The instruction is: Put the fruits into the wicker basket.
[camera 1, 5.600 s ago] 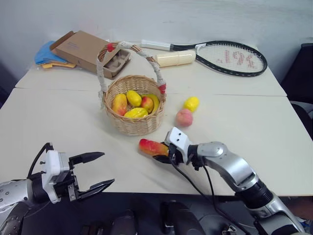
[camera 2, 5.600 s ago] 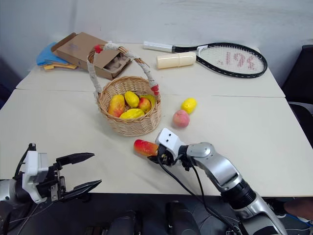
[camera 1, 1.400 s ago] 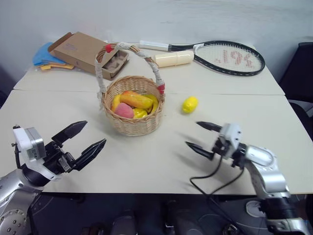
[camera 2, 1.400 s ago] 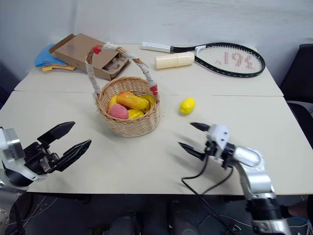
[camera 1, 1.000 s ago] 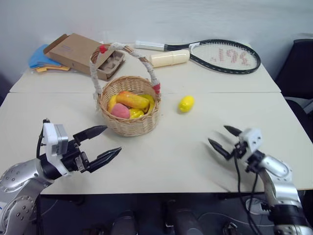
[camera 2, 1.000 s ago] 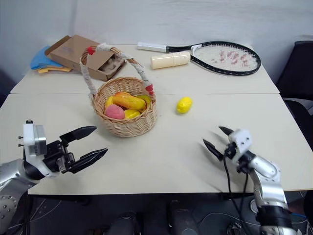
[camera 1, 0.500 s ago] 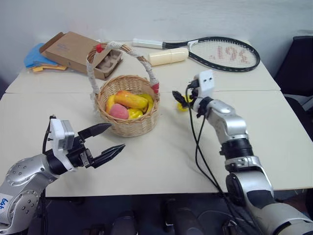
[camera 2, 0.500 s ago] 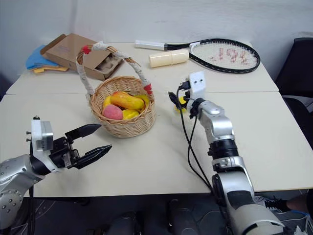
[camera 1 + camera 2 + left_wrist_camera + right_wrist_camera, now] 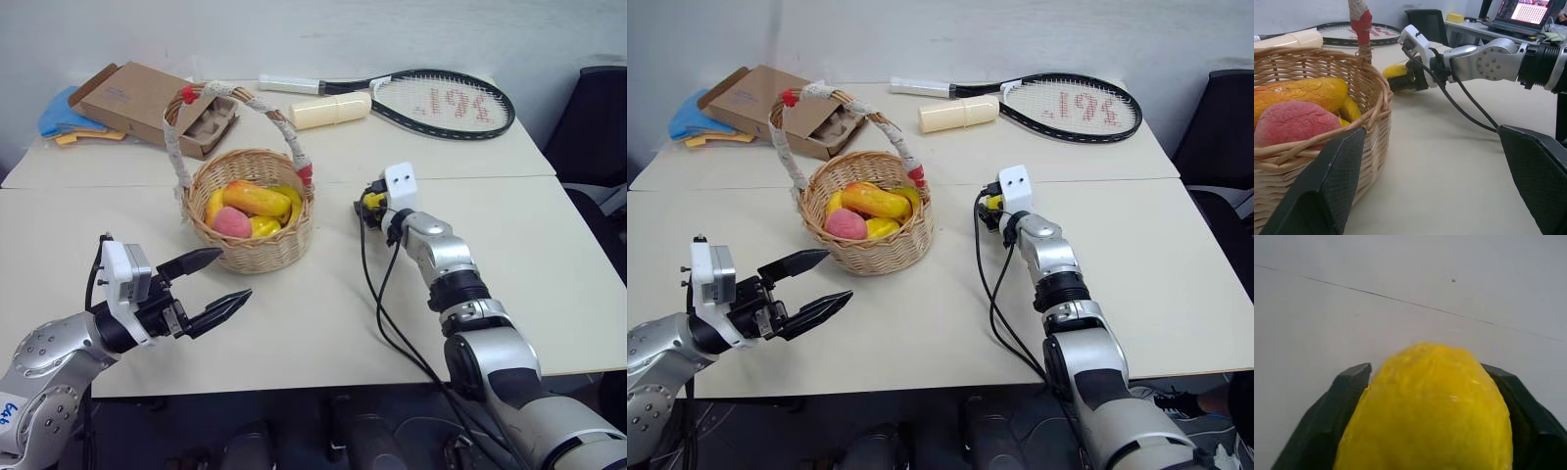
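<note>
The right claw (image 9: 1425, 431) has its two black fingers against either flank of the small glossy yellow toy lemon (image 9: 1425, 406), closed on it at mid-frame, on the cream tabletop (image 9: 323, 323) just right of the round tan wicker basket (image 9: 250, 250). The left claw (image 9: 211, 284) stands open and empty at lower left. The lemon appears light, rigid and slippery; grip across its widest middle.
</note>
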